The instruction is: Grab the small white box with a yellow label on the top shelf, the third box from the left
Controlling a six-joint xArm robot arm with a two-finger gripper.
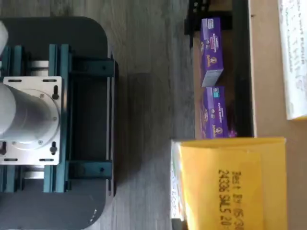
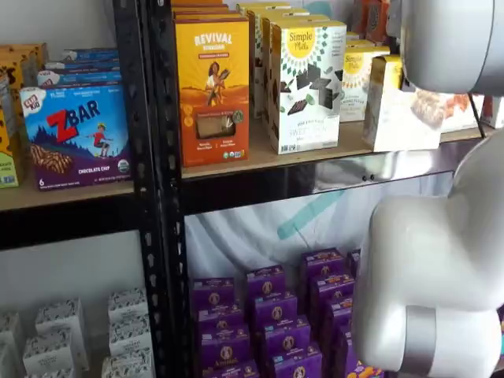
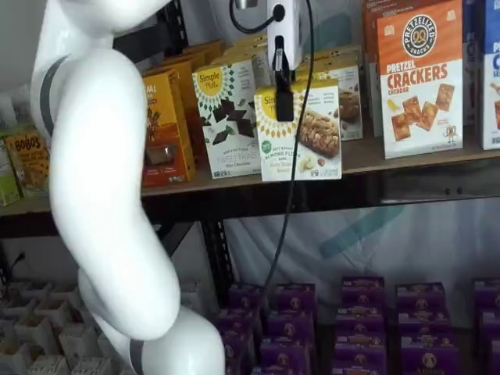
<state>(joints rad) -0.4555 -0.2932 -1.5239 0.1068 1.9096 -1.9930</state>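
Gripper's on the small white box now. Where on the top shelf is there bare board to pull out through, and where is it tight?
Bare board between the small white box and the pretzel crackers carton. Tight on the other side: the chocolate-piece carton stands close beside it, more cartons behind.

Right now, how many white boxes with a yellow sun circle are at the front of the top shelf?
2. The tall white box with dark chocolate pieces, and right beside it the small white box, with the fingers closed on it. More may hide behind them.
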